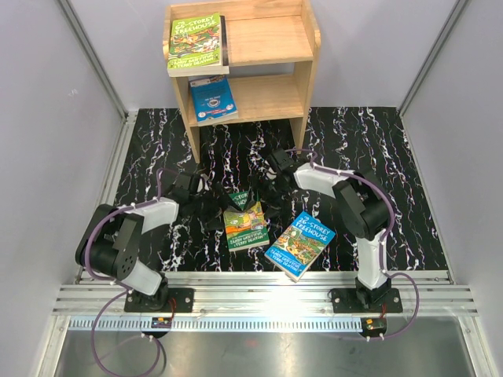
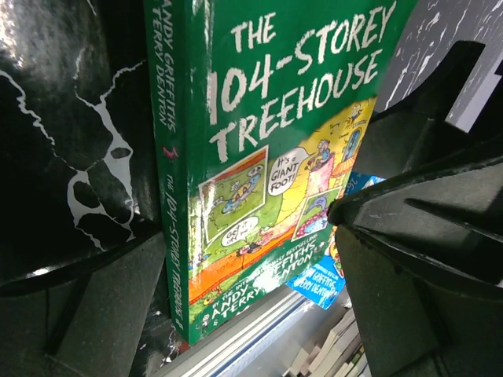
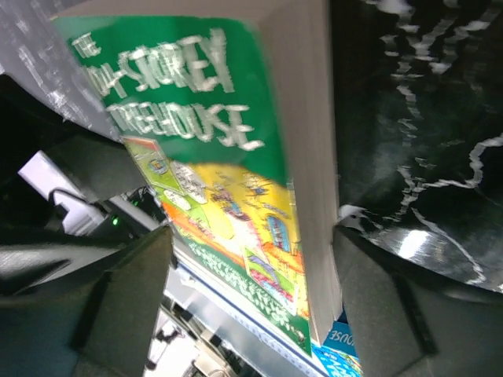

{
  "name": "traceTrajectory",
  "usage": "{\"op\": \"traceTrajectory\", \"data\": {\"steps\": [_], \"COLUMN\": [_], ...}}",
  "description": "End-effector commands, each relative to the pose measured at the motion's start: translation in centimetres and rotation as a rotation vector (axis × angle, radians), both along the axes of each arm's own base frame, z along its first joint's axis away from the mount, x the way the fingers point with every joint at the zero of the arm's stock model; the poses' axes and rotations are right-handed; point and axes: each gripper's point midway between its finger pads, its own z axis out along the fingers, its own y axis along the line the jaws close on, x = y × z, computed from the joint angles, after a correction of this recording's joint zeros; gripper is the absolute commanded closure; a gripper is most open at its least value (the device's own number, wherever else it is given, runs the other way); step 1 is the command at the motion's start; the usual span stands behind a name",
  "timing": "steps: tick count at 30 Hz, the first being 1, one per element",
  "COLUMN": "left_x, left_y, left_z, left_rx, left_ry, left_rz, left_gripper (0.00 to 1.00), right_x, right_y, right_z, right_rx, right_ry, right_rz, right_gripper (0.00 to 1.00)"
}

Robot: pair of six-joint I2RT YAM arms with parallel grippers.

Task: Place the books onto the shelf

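Right claw (image 3: 251, 310): jaws stand wide apart, one dark finger (image 3: 118, 314) low on each side of the frame. Green book (image 3: 228, 173), cover lettered "Storey Treehouse", sits tilted between the fingers and fills the gap. Its white page edge faces the right-hand finger and lies just beside it; contact cannot be confirmed. The cover is blurred. Black, white-veined desk (image 3: 416, 118) shows beyond the right-hand finger. A corner of a blue book (image 3: 343, 347) shows under the green book's page edge.

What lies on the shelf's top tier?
A green Treehouse book lies flat at the left of the shelf's top tier, overhanging the front. A dark edge shows along its right side, probably another book beneath; its cover is hidden.
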Motion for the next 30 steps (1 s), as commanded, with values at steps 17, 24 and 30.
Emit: {"op": "traceTrajectory", "data": {"steps": [17, 24, 30], "left_x": [-1.4, -2.2, -3.9], "left_y": [-1.0, -0.2, -0.5], "left_z": [4.1, 8.7, 14.4], "left_rx": [-0.111, -0.16, -0.31], "left_ry": [-0.141, -0.241, -0.342], "left_rz": [-0.131, -0.111, -0.083], "left_gripper": [0.01, 0.01, 0.01], "right_x": [-3.7, -3.8, -4.6], "right_y": [3.4, 1.2, -1.6], "right_z": [6.8, 15.3, 21.9], "right_rx": [-0.065, -0.073, -0.014], "right_ry": [-0.121, -0.273, -0.359], "right_rz": [-0.113, -0.183, -0.291], "right_gripper": [1.0, 1.0, 1.0]}}
